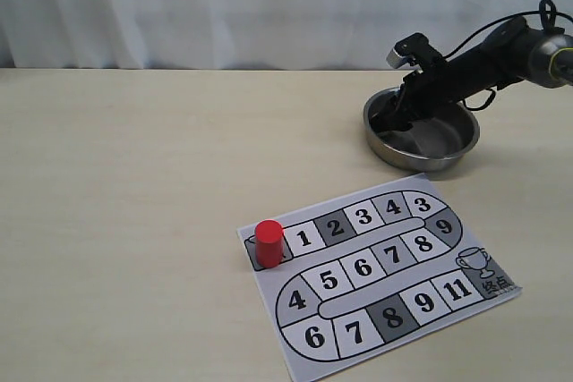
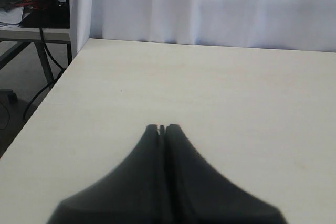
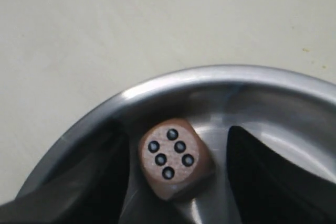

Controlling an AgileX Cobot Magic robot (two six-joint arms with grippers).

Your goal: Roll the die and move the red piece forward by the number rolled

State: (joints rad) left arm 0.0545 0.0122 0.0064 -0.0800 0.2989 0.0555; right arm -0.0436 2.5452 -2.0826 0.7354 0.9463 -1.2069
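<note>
Steel bowl [image 1: 421,164], far-right corner: die [image 3: 173,158] between parted right jaws may squirt away on closing; left jaws together.

The bowl [image 1: 421,160] is bare metal with a smooth, brushed-looking sheen that throws soft reflections along its rim, and the die [image 3: 173,158] in it is pale wood with a fine, matt grain and dark, glossy sunken pips. The worktop [image 1: 134,221] has a light wood-look surface, smooth and matt, the game board [image 1: 363,306] is a thin printed paper sheet with a dull finish, and the red piece [image 1: 269,241] looks smooth and faintly shiny. The curtain [image 1: 224,6] is white cloth in soft folds, and the fingers [image 2: 142,182] in the left wrist view are matt black.
</note>
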